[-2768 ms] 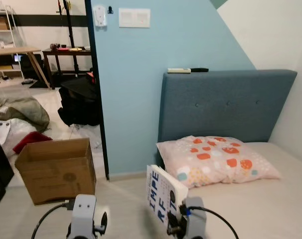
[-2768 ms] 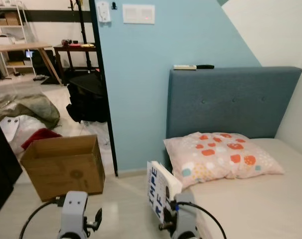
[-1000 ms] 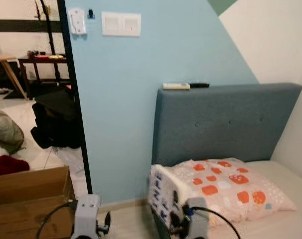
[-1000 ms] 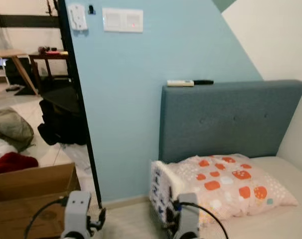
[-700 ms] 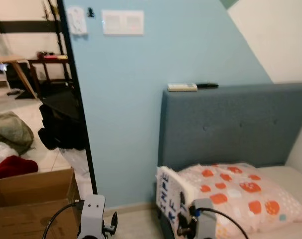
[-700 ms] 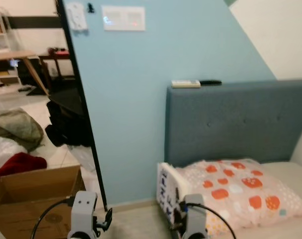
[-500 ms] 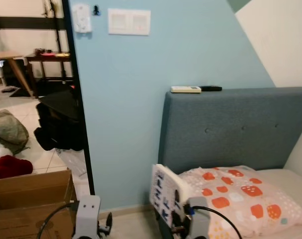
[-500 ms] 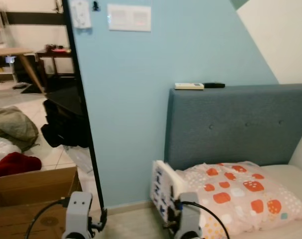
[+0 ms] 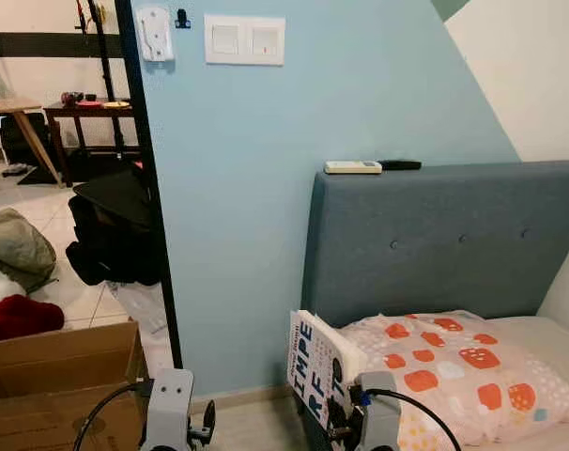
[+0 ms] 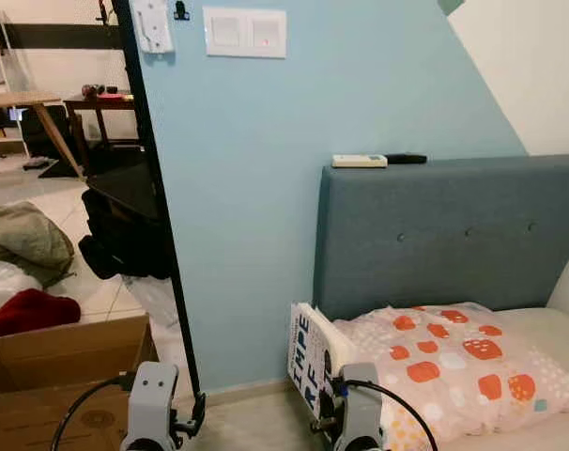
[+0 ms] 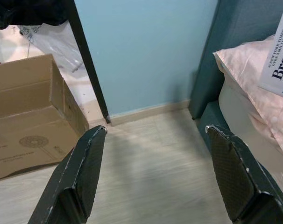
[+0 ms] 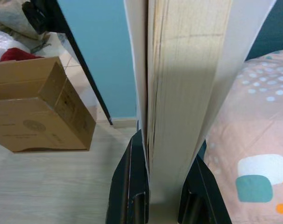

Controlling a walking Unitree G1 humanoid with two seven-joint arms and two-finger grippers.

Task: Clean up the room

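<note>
The right gripper (image 12: 162, 198) pinches a white book (image 9: 315, 368) upright between its two black fingers — held low beside the spotted pillow (image 9: 444, 366) on the bed — while the left gripper (image 11: 155, 172), fingers spread, hangs over bare floor near the cardboard box (image 9: 50, 381).

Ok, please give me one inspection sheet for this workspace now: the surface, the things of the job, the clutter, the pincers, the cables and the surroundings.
Surface: pale wood-look floor by the bed; nothing seen lying on this stretch.
Job's things: white book, held upright beside the pillow; open cardboard box on the floor to the robot's left.
Clutter: red cloth and grey-green bundle on the tiled floor beyond the doorway; black bag past the door frame.
Pincers: right pincer shut on the book's lower edge; left pincer open, holding nothing, above the floor.
Cables: a black cable loops at each wrist.
Surroundings: blue wall with switch plate; grey headboard with two remotes on top.
</note>
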